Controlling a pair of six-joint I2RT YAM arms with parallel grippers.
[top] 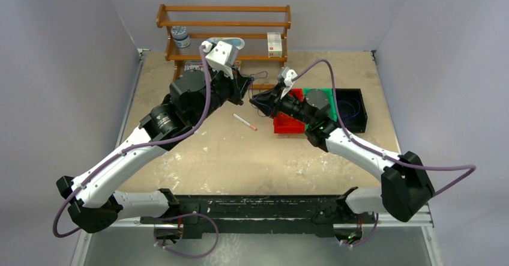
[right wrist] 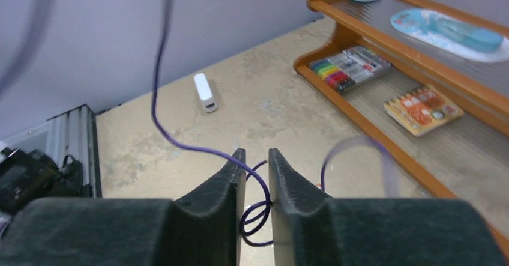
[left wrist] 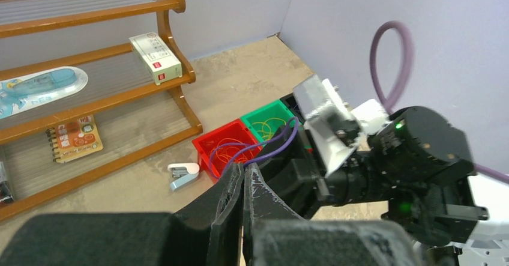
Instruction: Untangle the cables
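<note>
A thin purple cable (left wrist: 273,145) runs from my left gripper (left wrist: 247,169), which is shut on it, toward the right arm. In the top view both grippers meet above the table's middle, left gripper (top: 251,95) beside right gripper (top: 265,101). My right gripper (right wrist: 256,155) stands with a narrow gap between its jaws. Small loops of the purple cable (right wrist: 258,209) lie in that gap, and one strand (right wrist: 180,143) trails off up and to the left. Orange-yellow wires (left wrist: 231,149) lie in the red bin (left wrist: 204,152), and yellow wires (left wrist: 270,123) in the green bin (left wrist: 251,123).
A black bin (top: 351,107) stands right of the green bin (top: 329,111) and the red bin (top: 288,125). A white pen (top: 244,122) lies on the table. The wooden shelf (top: 223,32) at the back holds small items. A small white stapler (left wrist: 183,173) lies near the shelf.
</note>
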